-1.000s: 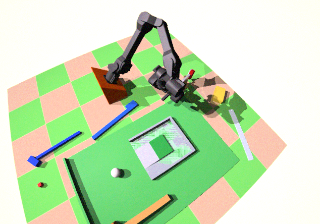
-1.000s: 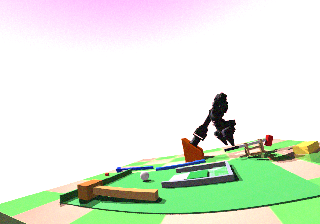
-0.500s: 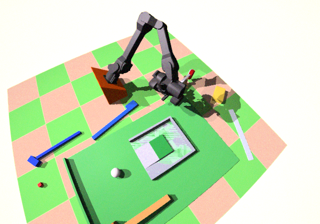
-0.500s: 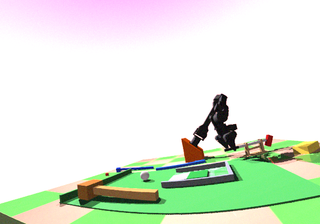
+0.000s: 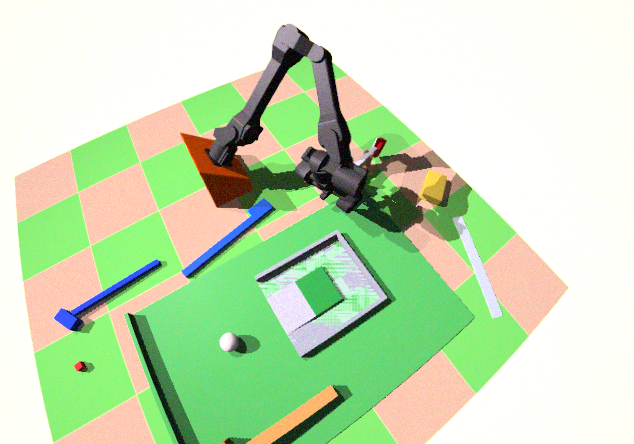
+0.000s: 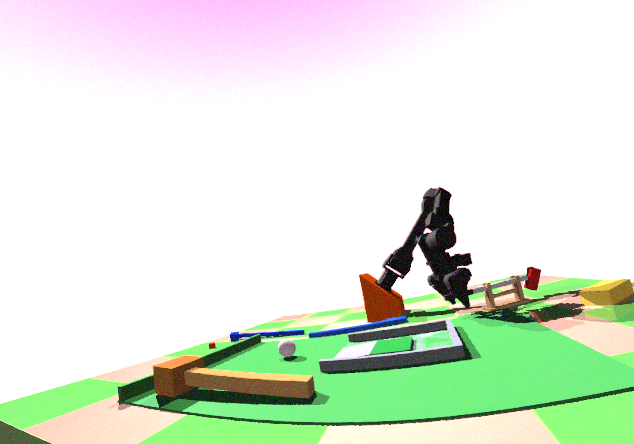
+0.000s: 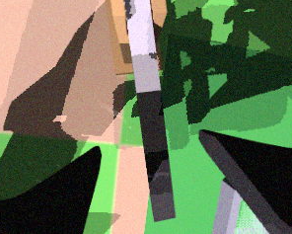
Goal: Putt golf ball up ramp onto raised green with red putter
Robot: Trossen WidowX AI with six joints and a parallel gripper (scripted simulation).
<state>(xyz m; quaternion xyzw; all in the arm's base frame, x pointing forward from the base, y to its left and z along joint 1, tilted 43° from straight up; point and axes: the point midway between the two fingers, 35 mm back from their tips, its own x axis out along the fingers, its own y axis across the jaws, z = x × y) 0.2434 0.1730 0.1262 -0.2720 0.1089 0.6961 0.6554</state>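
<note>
Putter point(image 6: 504, 281) lies on a little wooden rack point(image 6: 503, 293), its red head point(image 6: 532, 277) sticking out the far end. The claw point(image 7: 153, 172) is wide open and holds nothing; it hangs low over the dark end of the stick, one finger on each side. The ball point(image 5: 228, 342) sits on the green mat point(image 5: 409, 321), well apart from the arm, near the grey ramp point(image 5: 322, 295) with the raised green point(image 5: 320, 290) in the middle.

What could go wrong? The stick is thin (and only resting on the rack), so if the claw comes down a bit crooked, a finger could bump it and knock it off. A grip so near the tip could also let the heavy head swing.
</note>
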